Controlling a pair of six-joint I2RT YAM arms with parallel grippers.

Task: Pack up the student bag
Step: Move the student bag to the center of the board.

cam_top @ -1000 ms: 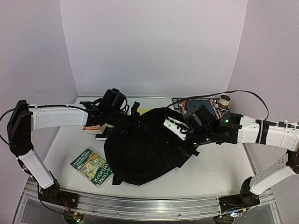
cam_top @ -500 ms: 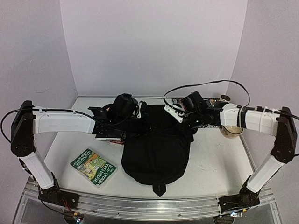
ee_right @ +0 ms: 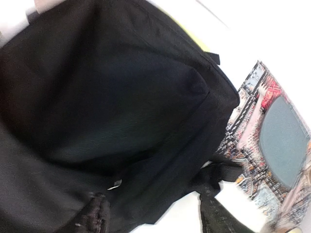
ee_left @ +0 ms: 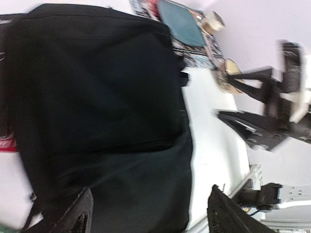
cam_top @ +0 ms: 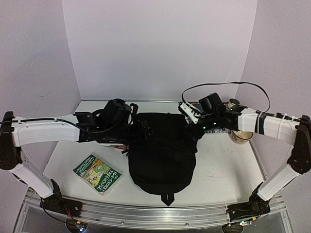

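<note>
- Black student bag (cam_top: pixel 163 155) is laid at frame centre; left gripper (ee_left: pixel 149 213) and right gripper (ee_right: pixel 154 217) are spread, nothing pinched.
- Unheld, its mouth may be found collapsed, blocking the green book (cam_top: pixel 97 174).

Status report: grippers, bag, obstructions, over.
Left gripper open, empty. Right gripper open, empty. Student bag lying flat, grippers at its far corners. Green book beside bag, not blocking.

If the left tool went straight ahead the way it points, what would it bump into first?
Probably the student bag, which fills the view right ahead of the left tool; depth is unclear.
</note>
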